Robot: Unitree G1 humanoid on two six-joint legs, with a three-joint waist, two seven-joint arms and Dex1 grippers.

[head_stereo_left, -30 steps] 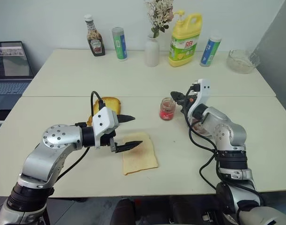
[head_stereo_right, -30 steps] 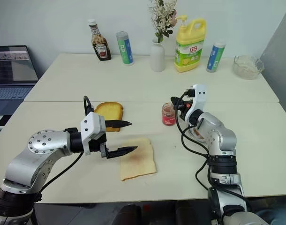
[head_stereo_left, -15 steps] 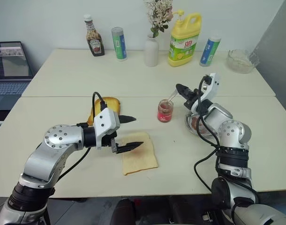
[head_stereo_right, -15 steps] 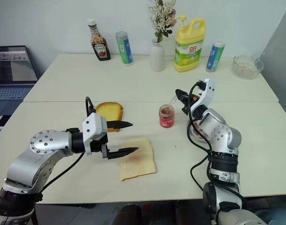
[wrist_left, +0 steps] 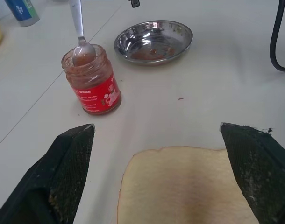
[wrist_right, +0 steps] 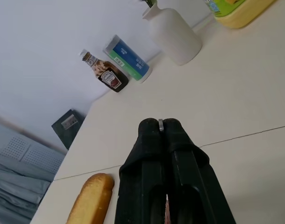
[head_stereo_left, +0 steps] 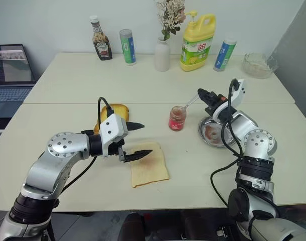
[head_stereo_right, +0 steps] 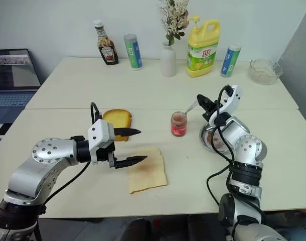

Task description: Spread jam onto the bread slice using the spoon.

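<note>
Left wrist view: spoon [wrist_left: 80, 35] bowl in jam [wrist_left: 92, 79] (jar upright).

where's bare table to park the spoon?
Free: the near strip between the bread slice and the steel dish; the far table in front of the bottle row. Crowded: around the jam, where the right gripper holds the spoon, and by the yellow slice and left gripper.
</note>
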